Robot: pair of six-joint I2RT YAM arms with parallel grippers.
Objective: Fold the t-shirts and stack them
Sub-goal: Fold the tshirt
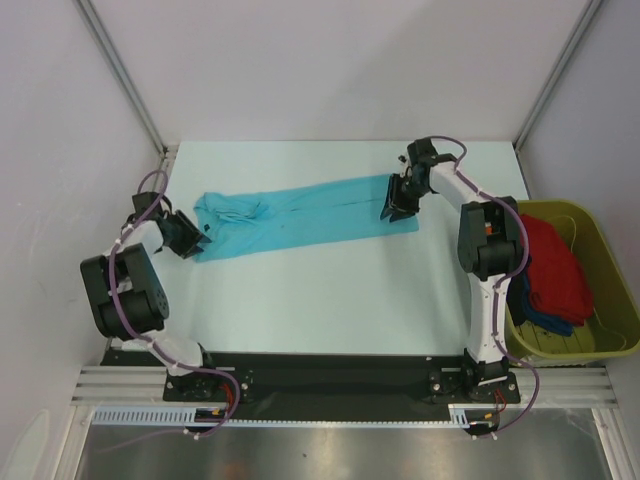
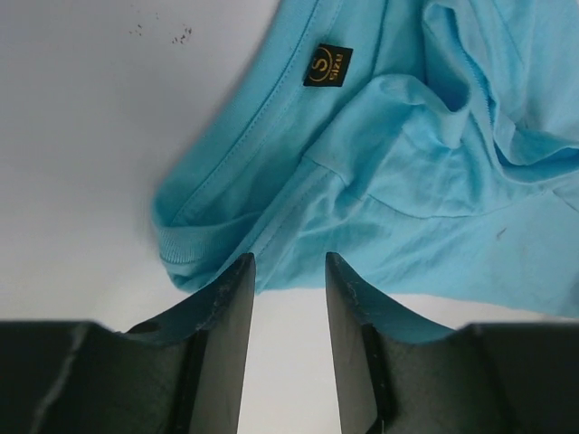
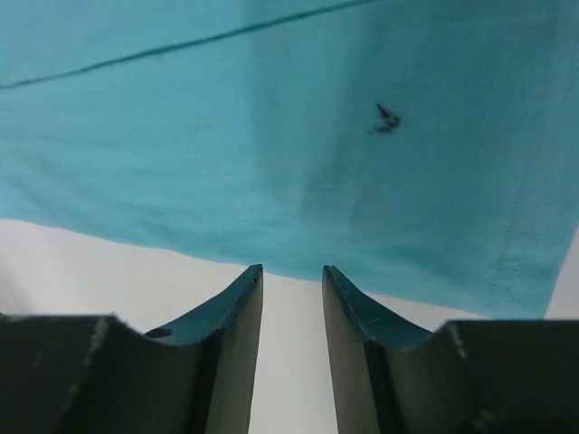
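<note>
Shirts first: the turquoise shirt (image 1: 300, 215) lies stretched in a long band across the far half of the table (image 1: 330, 300). It runs from your left gripper (image 1: 190, 238) up and across to your right gripper (image 1: 398, 205). Its collar end is at the left, bunched and wrinkled, and the hem end at the right lies flat. In the left wrist view you see the collar (image 2: 190, 240), a small dark label (image 2: 327, 65) marked S further along it, and rumpled folds to the right.

Your left gripper sits low at the collar end. Its jaws stand partway apart, bare table shows in the gap between them, and the tips just reach the edge of the cloth. Nothing is clamped.

Your right gripper sits at the hem end in much the same way: jaws partway apart, table showing between them, tips at the edge of the flat cloth, nothing pinched. In that wrist view you also see a small dark mark (image 3: 387, 117) on the cloth and a straight dark line (image 3: 181, 45) running across above it.

The other shirts are well apart from this one, in the tub (image 1: 622, 300) at the right side, beside your right arm. A red shirt (image 1: 555, 265) is heaped on top, and a dark blue shirt (image 1: 540, 318) shows beneath it at the near side.
</note>
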